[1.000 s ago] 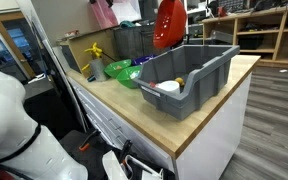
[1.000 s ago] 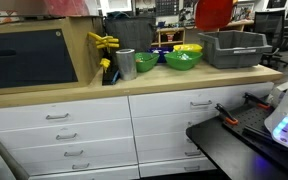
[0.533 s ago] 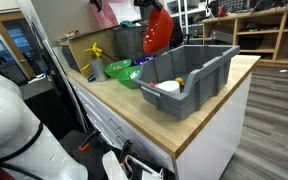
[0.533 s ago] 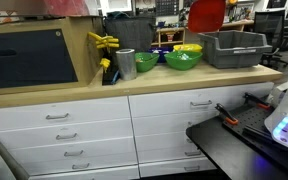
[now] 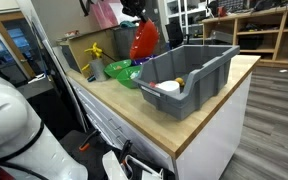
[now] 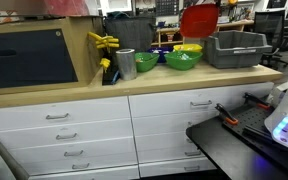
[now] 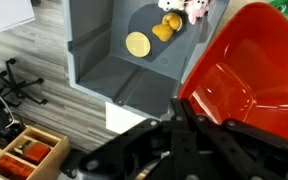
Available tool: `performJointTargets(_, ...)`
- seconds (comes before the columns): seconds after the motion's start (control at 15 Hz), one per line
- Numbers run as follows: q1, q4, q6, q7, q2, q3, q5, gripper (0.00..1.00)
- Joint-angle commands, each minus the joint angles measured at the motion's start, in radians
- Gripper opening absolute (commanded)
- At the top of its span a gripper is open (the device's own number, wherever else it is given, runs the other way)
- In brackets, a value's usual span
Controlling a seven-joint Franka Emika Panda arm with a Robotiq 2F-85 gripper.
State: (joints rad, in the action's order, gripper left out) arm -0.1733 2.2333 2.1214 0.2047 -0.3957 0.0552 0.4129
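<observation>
While the arm [image 5: 132, 6] is angled down from upper centre, the red bowl [image 5: 144, 40] is held tilted, clamped in the gripper [image 7: 180, 118], just left of the grey bin [image 5: 189, 75].

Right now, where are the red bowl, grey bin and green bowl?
red bowl [image 5: 144, 42]: in an exterior view, on its outer wall.
grey bin [image 5: 199, 76]: in an exterior view, on its near side wall.
green bowl [image 6: 182, 61]: in an exterior view, on its front wall.

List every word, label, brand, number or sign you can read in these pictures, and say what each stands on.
No text can be read anywhere.
The red bowl and the drawer fronts show no lettering; the label on the grey bin and things on the background shelves are too small and blurred to read.
</observation>
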Motion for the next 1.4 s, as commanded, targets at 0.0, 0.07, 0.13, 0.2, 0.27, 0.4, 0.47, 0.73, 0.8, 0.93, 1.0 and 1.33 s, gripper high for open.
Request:
performJointTargets(0.0,0.031,-0.022,-0.048,0.025,-0.006,-0.007,-0.043,0.01)
performJointTargets(0.07,0.035,-0.022,-0.054,0.025,-0.005,-0.007,-0.053,0.01)
performJointTargets(0.13,0.038,-0.022,-0.062,0.025,-0.004,-0.007,-0.063,0.01)
performJointTargets(0.2,0.041,-0.023,-0.073,0.025,-0.002,-0.007,-0.076,0.01)
performJointTargets(0.27,0.044,-0.024,-0.086,0.025,-0.002,-0.006,-0.086,0.01)
performJointTargets(0.4,0.052,-0.028,-0.119,0.023,-0.001,-0.007,-0.114,0.01)
performJointTargets(0.47,0.055,-0.031,-0.137,0.023,0.0,-0.008,-0.129,0.01)
performJointTargets(0.73,0.065,-0.049,-0.18,0.024,0.005,-0.01,-0.171,0.01)
performJointTargets(0.8,0.067,-0.055,-0.19,0.023,0.006,-0.01,-0.181,0.01)
performJointTargets(0.93,0.071,-0.069,-0.211,0.021,0.008,-0.013,-0.204,0.01)
performJointTargets(1.0,0.077,-0.077,-0.231,0.013,0.01,-0.016,-0.226,0.01)
performJointTargets(1.33,0.072,-0.041,-0.2,0.005,0.002,-0.015,-0.211,0.03)
